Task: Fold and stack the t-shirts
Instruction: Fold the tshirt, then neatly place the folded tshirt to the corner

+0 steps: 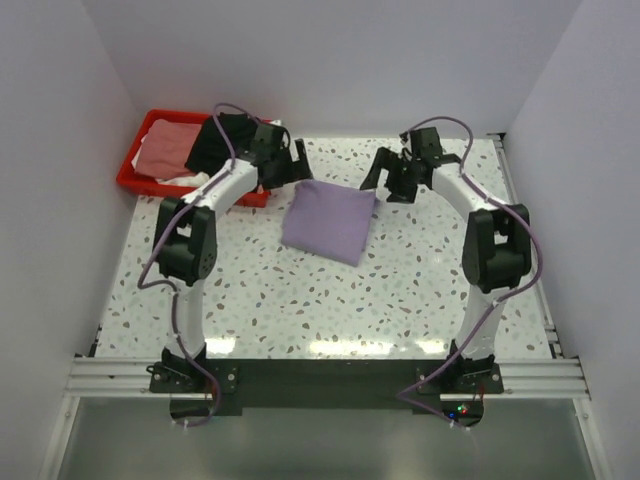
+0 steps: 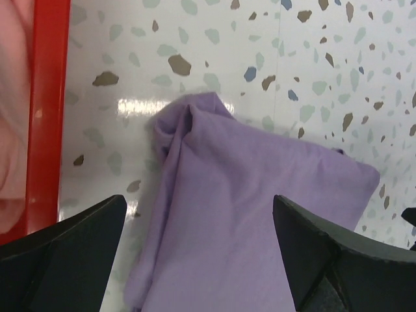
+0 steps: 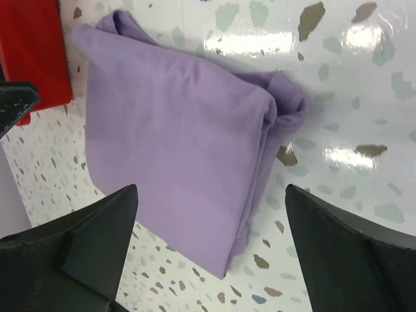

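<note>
Black fingers point(image 2: 65, 260) of the left gripper point(image 2: 199, 208) fill the bottom corners of the left wrist view, spread wide with nothing between them. The right gripper point(image 3: 211, 195) is likewise released and empty. In the top view each one hangs near an upper corner of the folded purple t-shirt point(image 1: 328, 222), which lies on the speckled table point(image 1: 400, 290) a little above the middle of the frame. The shirt's upper left corner is bunched. In the upper left of the frame, beside the shirt, sits a red bin point(image 1: 135, 175) holding a pink garment point(image 1: 165, 148) and a black garment point(image 1: 215, 140). The left arm point(image 1: 215, 190) crosses in front of the bin's right end and hides part of it.
</note>
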Motion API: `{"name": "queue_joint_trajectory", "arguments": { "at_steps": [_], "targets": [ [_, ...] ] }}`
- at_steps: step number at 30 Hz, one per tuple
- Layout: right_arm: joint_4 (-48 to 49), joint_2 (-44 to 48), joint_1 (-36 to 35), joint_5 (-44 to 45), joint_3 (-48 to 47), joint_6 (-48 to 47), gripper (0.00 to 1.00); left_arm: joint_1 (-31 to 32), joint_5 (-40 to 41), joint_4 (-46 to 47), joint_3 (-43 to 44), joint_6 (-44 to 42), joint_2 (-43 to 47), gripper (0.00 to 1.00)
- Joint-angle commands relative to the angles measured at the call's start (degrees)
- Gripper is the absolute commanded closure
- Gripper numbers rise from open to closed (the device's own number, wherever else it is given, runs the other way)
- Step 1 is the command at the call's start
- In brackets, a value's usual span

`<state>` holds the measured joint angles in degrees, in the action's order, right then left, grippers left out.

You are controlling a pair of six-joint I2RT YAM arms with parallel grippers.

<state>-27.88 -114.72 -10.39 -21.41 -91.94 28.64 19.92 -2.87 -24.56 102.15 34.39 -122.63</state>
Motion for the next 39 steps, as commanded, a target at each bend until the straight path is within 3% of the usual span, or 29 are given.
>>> {"name": "queue_joint_trajectory", "arguments": {
  "at_steps": [1, 7, 13, 19, 25, 29, 31, 34, 39],
  "targets": [
    [1.0, 8.4, -0.2, 1.7, 5.4, -1.2, 0.01, -0.1, -1.9, 3.1, -6.0, -1.6, 9.8, 0.0],
    [2.8, 18.9, -1.6, 4.7, 18.7, -1.1, 0.01, 0.8, -0.7, 7.8, -23.8, 0.2, 27.1, 0.0],
    [4.7, 24.4, -3.2, 7.3, 25.2, 0.1, 0.01, 0.8, 2.4, 7.0, -39.5, 3.7, 40.5, 0.0],
    [6.1, 23.5, -9.2, 15.5, 25.8, -0.3, 0.02, 0.8, 8.3, 4.4, -54.5, 7.0, 54.0, 0.0],
    [7.6, 14.9, -12.8, 20.3, 22.3, 1.1, 0.21, 0.9, 10.8, 0.0, -61.8, 10.4, 64.5, 0.0],
    [7.0, 9.6, -15.1, 24.4, 19.4, 1.5, 0.44, 0.8, 10.0, -0.6, -65.8, 11.7, 68.5, 0.0],
    [6.9, 7.0, -15.7, 26.0, 17.8, 1.5, 0.49, 0.8, 10.3, -1.4, -65.8, 11.4, 69.3, 0.0],
    [7.0, 3.9, -15.8, 27.3, 15.9, 0.7, 0.68, 0.8, 11.4, -2.2, -65.2, 11.1, 69.4, 0.0],
    [5.3, -0.3, -15.8, 30.9, 11.0, -3.4, 0.78, 0.8, 12.5, -2.3, -64.7, 10.4, 68.7, 0.0]
  ]
}}
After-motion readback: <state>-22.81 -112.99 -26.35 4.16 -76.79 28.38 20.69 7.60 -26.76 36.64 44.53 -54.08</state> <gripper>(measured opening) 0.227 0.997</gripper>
